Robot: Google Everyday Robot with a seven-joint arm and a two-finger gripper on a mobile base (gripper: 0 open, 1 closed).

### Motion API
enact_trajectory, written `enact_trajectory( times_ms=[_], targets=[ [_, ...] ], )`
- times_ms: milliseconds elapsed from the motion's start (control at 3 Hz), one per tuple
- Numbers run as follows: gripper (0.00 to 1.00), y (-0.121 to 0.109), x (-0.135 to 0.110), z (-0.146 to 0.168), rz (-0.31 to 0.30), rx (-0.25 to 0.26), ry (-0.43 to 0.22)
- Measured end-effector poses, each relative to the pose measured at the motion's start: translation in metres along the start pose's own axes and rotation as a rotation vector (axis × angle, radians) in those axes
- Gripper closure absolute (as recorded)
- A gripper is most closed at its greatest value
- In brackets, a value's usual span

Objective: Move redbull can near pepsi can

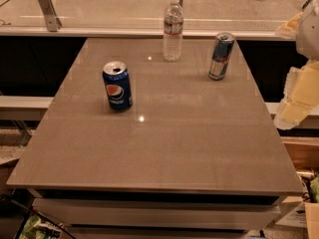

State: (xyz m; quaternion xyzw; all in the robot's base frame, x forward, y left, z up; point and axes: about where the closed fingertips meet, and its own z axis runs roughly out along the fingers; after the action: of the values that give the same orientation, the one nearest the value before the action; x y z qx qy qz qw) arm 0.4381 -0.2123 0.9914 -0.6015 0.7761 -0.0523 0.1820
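Observation:
The redbull can (221, 56), slim with blue and silver panels, stands upright at the back right of the grey table (164, 148). The pepsi can (117, 85), wider and dark blue with a round logo and an opened silver top, stands upright at the left middle of the table. The two cans are far apart. My gripper (294, 103) is a pale shape with the arm at the right edge of the view, off the table's right side and to the right of the redbull can. It touches nothing.
A clear plastic water bottle (173, 29) stands at the back centre of the table, left of the redbull can. A glass railing with metal posts (46, 8) runs behind the table. Boxes and clutter (306, 183) lie on the floor at the right.

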Motion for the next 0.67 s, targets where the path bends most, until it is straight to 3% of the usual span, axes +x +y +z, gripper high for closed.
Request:
enact_trajectory(
  times_ms=[333, 667],
  targets=[
    [0.0, -0.001, -0.001, -0.001, 0.002, 0.004, -0.002],
    [0.0, -0.012, -0.001, -0.003, 0.063, 0.044, -0.045]
  ],
)
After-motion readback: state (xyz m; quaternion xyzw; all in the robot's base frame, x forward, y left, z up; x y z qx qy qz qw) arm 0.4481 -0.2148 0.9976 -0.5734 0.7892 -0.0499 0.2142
